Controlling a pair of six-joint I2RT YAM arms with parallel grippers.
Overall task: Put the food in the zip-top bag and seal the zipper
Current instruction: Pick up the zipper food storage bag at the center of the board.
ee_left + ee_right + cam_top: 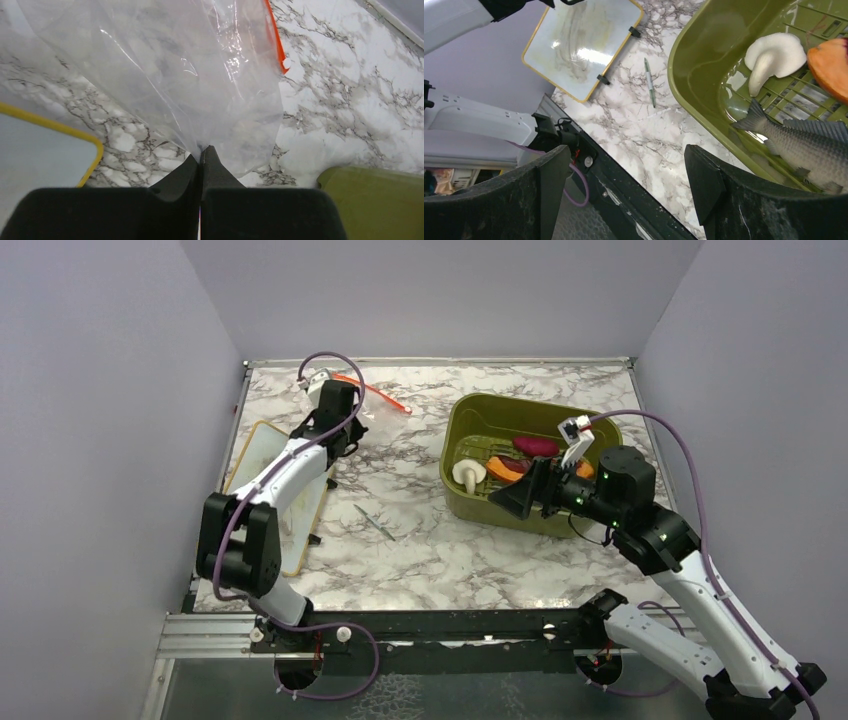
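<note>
Fingers of my right gripper (626, 165) stand spread wide, holding nothing, just at the near rim of the olive-green tub (696, 55) on the counter's right half. Past them, inside the tub, lie the white mushroom (774, 52), the orange slice (831, 65) and the dark red-purple piece (535, 446). Farther off, toward the counter's far left corner, my left gripper (202, 152) is pressed together, pinching the near edge of the zip-top bag (190, 75). The bag's zipper (275, 35) runs left to right along its far side.
</note>
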